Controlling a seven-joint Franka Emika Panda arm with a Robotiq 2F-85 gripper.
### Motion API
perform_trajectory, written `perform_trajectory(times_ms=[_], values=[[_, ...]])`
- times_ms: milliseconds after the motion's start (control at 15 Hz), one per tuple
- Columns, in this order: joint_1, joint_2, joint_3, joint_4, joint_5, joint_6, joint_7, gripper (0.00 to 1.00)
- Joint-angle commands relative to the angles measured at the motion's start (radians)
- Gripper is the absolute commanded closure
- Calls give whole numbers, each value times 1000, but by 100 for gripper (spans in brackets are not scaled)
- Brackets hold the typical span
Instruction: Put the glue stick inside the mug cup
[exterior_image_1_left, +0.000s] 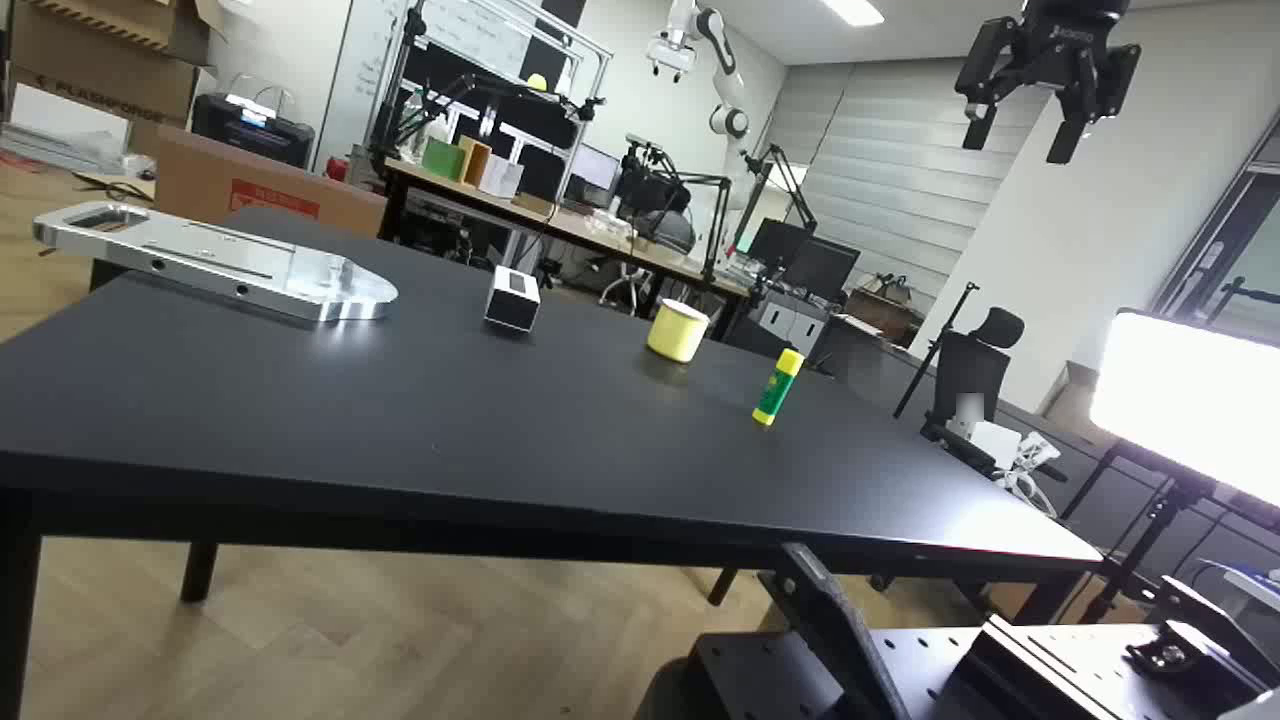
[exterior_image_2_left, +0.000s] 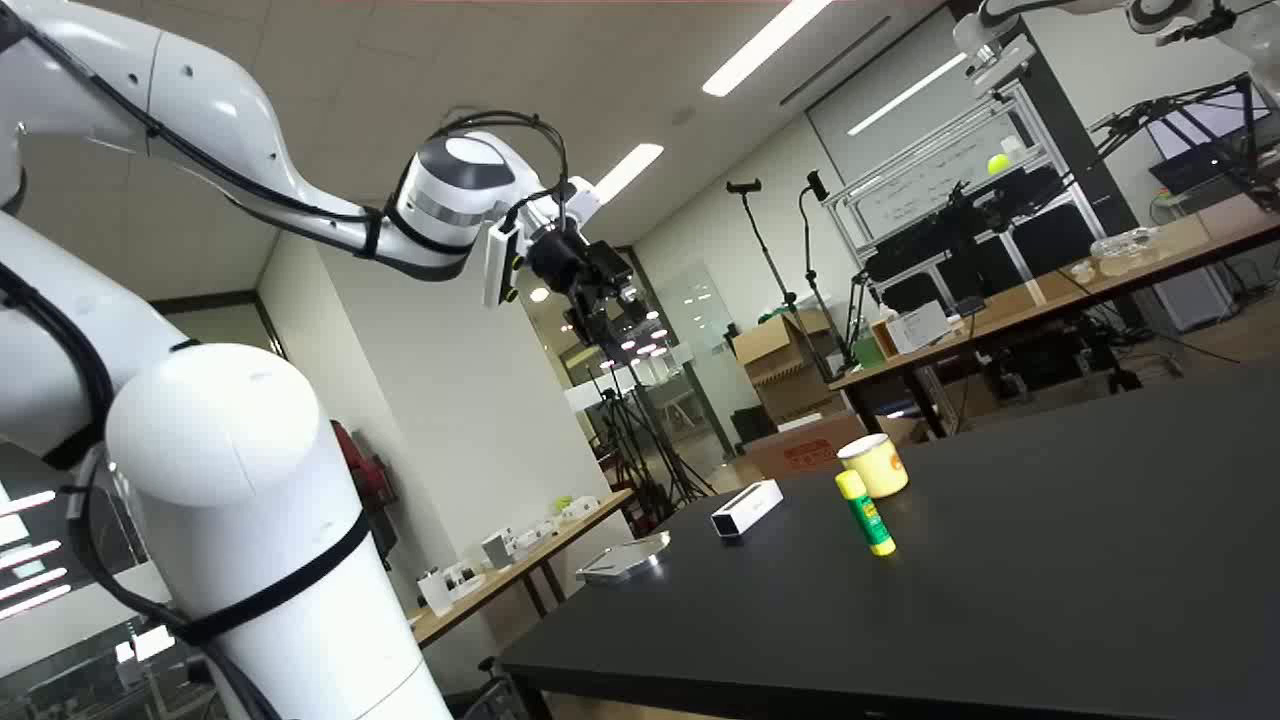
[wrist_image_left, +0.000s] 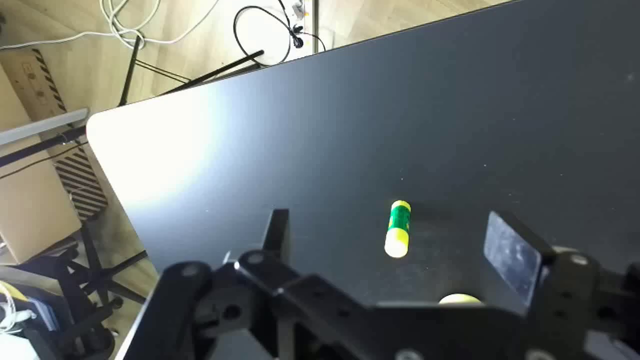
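Observation:
The glue stick (exterior_image_1_left: 778, 388) stands upright on the black table, green in the middle with yellow ends. It also shows in an exterior view (exterior_image_2_left: 866, 514) and in the wrist view (wrist_image_left: 398, 227). The pale-yellow mug cup (exterior_image_1_left: 678, 332) stands upright near it, apart from it; it also shows in an exterior view (exterior_image_2_left: 874, 466). In the wrist view only an edge of the mug cup (wrist_image_left: 459, 298) shows, the rest hidden behind the gripper. My gripper (exterior_image_1_left: 1022, 140) is open and empty, high above the table. In the wrist view the glue stick appears between the spread fingers (wrist_image_left: 387, 217).
A black-and-white box (exterior_image_1_left: 512, 302) stands on the table (exterior_image_1_left: 450, 430), beyond the mug cup from the glue stick. A silver metal plate (exterior_image_1_left: 220, 262) lies farther along at the table's end. A bright lamp panel (exterior_image_1_left: 1190, 400) stands beside the table.

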Motion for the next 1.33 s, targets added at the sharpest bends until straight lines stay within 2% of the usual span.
perform_trajectory(times_ms=[0, 467, 667, 800, 1000, 1133, 1267], values=[[26, 3, -23, 2, -14, -5, 11, 0], [26, 3, -23, 2, -13, -5, 11, 0], [42, 59, -77, -23, -22, 141, -105, 0], [48, 122, -131, -37, -2, 264, -200, 0], [75, 269, -229, -33, 61, 470, -414, 0], [103, 385, -284, 0, 129, 552, -586, 0], [127, 509, -320, 58, 222, 578, -759, 0]])
